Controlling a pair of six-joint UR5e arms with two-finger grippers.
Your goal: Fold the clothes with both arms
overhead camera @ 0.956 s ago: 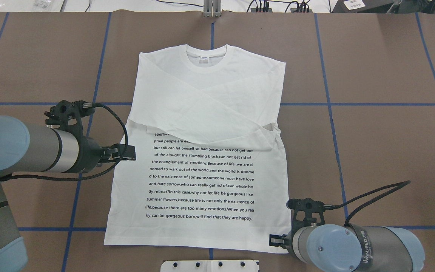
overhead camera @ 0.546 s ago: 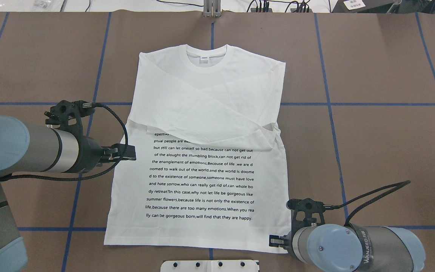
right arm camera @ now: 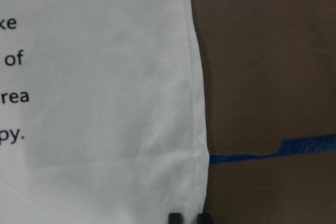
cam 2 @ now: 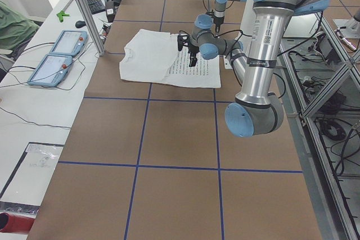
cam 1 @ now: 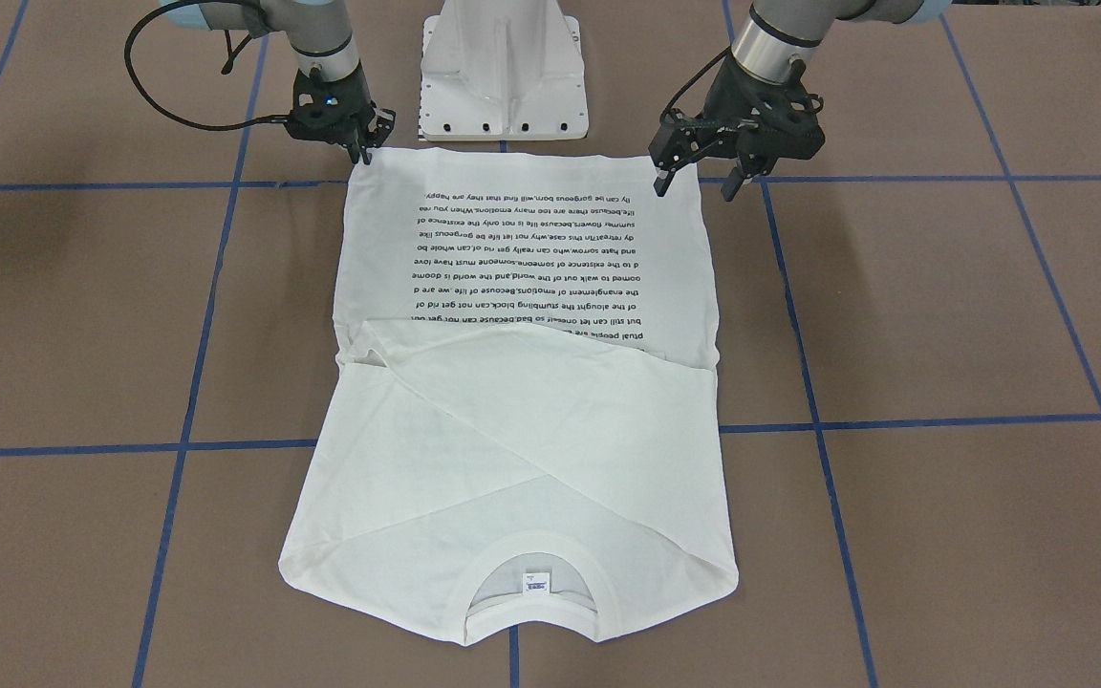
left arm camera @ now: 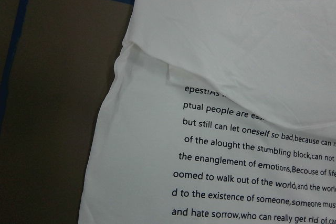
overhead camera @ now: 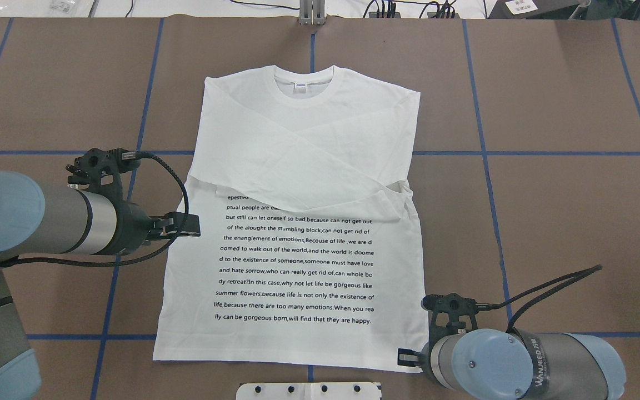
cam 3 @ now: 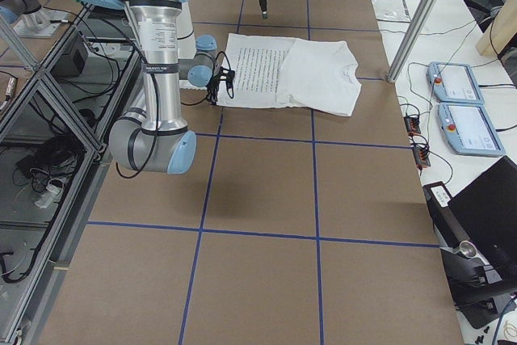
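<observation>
Sleeves of the white long-sleeved T-shirt (overhead camera: pixel 298 166) lie crossed over its chest. The garment is spread flat, printed side up, in the middle of the brown table (overhead camera: pixel 564 222), which is marked with blue tape lines. Its collar (overhead camera: pixel 304 91) points away from the robot, and its hem lies just in front of the white pedestal (cam 1: pixel 503 57).

The left arm reaches in from the left of the overhead view with its forearm roughly level and its wrist turned down. The left gripper (cam 1: pixel 696 184) hangs with its fingers pointing at the table and spread wide apart, holding nothing. In the left side view it sits raised above the shirt's left edge, beside the block of black text (overhead camera: pixel 296 258). Its wrist camera looks down on that edge and on the sleeve fold (left arm camera: pixel 152 69), with no fingers in view.

The right arm is bent low and close to the robot's base, its wrist pointing steeply down. The right gripper (cam 1: pixel 364 155) is at the hem corner on the robot's right. Its fingertips (right arm camera: pixel 176 217) are drawn close together with only a thin gap, right at the shirt's side seam, close above a blue tape line (right arm camera: pixel 273 150). The cloth there lies flat. I cannot tell whether any fabric is pinched between the tips.
</observation>
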